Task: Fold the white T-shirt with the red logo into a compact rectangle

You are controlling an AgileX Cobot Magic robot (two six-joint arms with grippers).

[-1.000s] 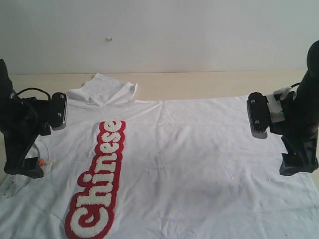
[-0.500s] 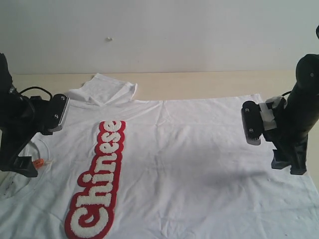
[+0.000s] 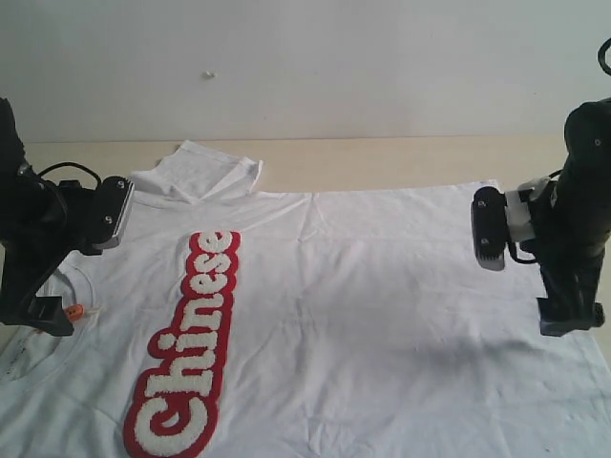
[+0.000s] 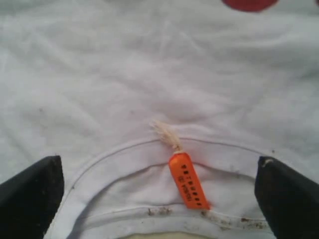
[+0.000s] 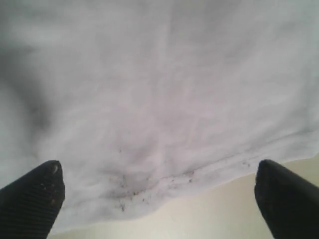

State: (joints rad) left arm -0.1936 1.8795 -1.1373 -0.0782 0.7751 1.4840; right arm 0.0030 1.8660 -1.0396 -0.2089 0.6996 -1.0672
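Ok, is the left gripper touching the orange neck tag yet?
Apart. Left wrist view: the orange tag lies on the collar between the left gripper's wide-open fingers, bare cloth showing either side.

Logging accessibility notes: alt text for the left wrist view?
The open left gripper hangs over the collar of the white T-shirt, its black fingertips flanking an orange tag on a string. A sliver of the red logo shows beyond.

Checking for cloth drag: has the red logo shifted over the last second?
No. The red logo lies just as far from the table's far edge as before.
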